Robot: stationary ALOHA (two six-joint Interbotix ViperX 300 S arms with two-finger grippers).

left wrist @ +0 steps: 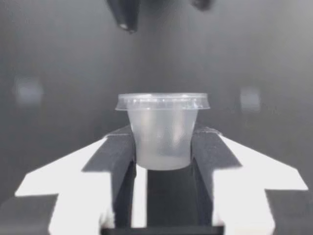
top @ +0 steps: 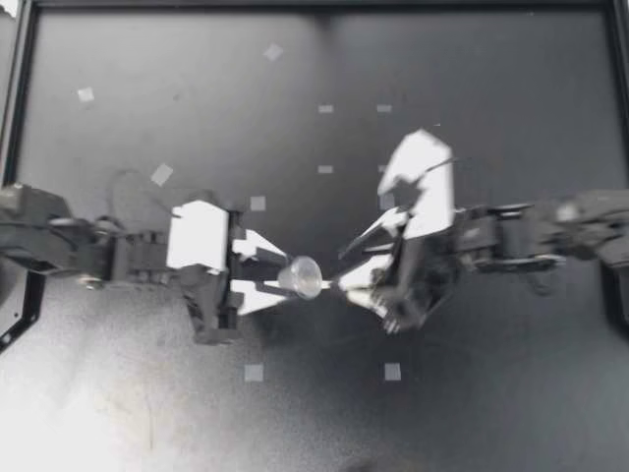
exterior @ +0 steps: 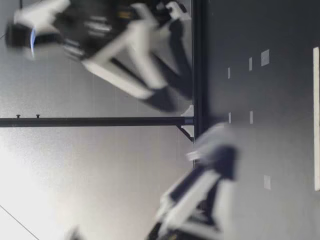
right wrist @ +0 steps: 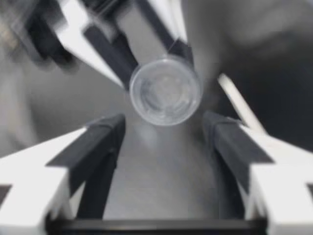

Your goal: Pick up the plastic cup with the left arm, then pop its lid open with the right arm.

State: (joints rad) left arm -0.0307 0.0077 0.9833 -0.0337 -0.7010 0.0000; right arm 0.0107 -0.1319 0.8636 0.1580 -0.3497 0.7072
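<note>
A small clear plastic cup (top: pixel 303 277) hangs over the middle of the dark table, held tipped with its mouth toward my right gripper. My left gripper (top: pixel 280 271) is shut on it, with both fingers pressing its lower wall from two sides. In the left wrist view the cup (left wrist: pixel 163 129) sits between the dark pads (left wrist: pixel 122 156), its rim above them. My right gripper (top: pixel 352 260) faces it from the other side, open and just clear of the cup. The right wrist view shows the cup (right wrist: pixel 165 91) from in front of its mouth, ahead of the spread right gripper (right wrist: pixel 164 128). In the low view both arms are blurred.
Small pale tape squares (top: pixel 254 372) dot the table, one more at the front right (top: pixel 392 371) and others farther back (top: pixel 161 174). A black frame (top: pixel 22 88) borders the table at the back and sides. A pale strip (exterior: pixel 316 117) lies near the low camera.
</note>
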